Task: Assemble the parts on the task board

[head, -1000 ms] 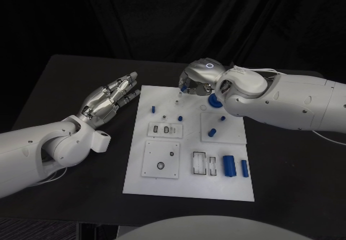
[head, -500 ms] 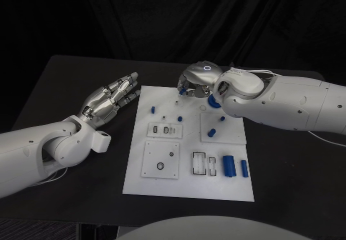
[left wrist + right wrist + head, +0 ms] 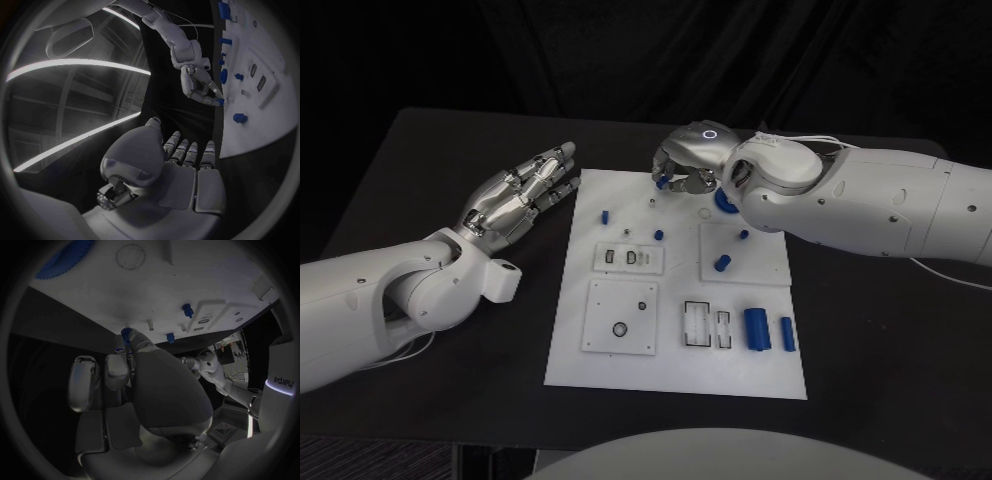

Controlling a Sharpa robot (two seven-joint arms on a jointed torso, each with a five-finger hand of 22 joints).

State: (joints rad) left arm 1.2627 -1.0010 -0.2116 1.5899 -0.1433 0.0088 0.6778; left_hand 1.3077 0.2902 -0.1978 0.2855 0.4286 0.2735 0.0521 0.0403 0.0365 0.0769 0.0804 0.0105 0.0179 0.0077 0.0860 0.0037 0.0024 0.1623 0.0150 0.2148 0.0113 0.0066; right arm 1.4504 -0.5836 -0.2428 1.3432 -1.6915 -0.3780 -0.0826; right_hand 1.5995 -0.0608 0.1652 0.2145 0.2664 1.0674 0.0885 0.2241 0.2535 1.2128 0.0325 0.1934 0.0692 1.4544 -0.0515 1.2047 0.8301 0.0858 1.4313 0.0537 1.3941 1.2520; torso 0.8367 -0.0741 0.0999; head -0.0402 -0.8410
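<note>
Two robot hands are above the black desk (image 3: 444, 150). The right robot hand (image 3: 687, 165) hangs over the far edge of the white task board (image 3: 678, 365), pinching a small blue gear (image 3: 127, 333) at its fingertips. The left robot hand (image 3: 516, 198) is spread flat, holding nothing, just beside the board's left edge. Other blue parts (image 3: 757, 329) lie on the board.

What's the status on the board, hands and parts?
Left hand open, beside task board. Right hand pinches small blue gear above board's far edge. Nothing in the way.
</note>
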